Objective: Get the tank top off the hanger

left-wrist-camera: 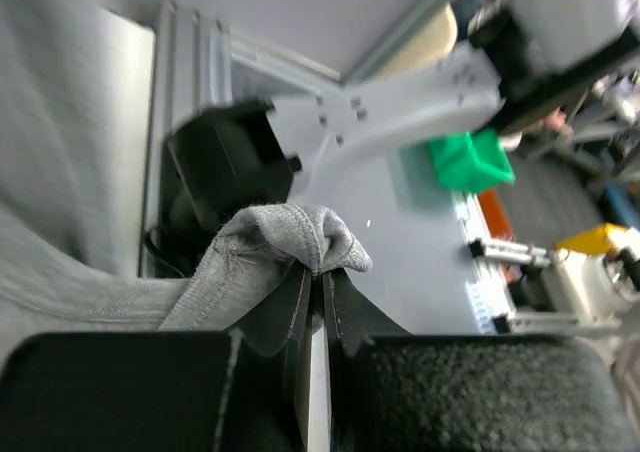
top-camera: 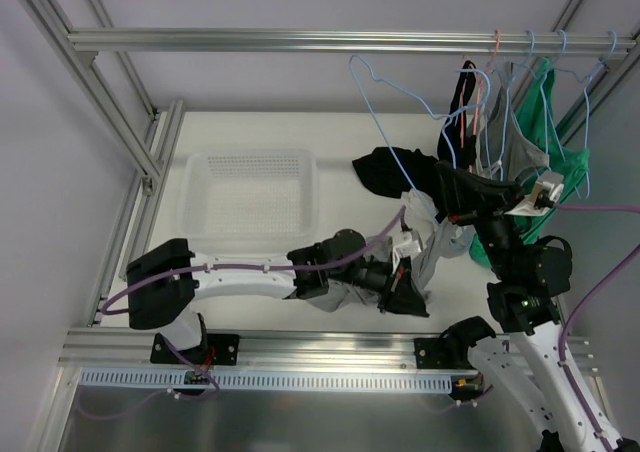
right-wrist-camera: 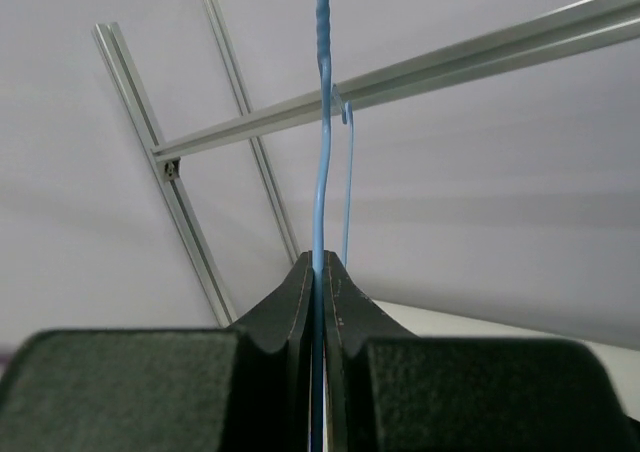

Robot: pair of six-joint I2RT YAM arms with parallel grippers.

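The grey tank top [top-camera: 432,237] hangs in a bunch between my two grippers, right of the table's middle. My left gripper [top-camera: 408,294] is shut on a fold of its stitched hem, which shows in the left wrist view [left-wrist-camera: 300,234] bulging just past the gripper [left-wrist-camera: 322,272]. My right gripper [top-camera: 442,184] is above the cloth and shut on the light blue wire hanger [top-camera: 385,112]. In the right wrist view the blue wire [right-wrist-camera: 320,162] runs straight up from between the closed fingers of the gripper [right-wrist-camera: 320,264]. Where the top still sits on the hanger is hidden.
A black garment [top-camera: 392,170] lies on the table beside the hanger. A white mesh basket [top-camera: 250,200] stands at left. At the right end of the overhead rail [top-camera: 300,40], several hangers carry black [top-camera: 462,97], grey [top-camera: 525,147] and green [top-camera: 565,167] clothes.
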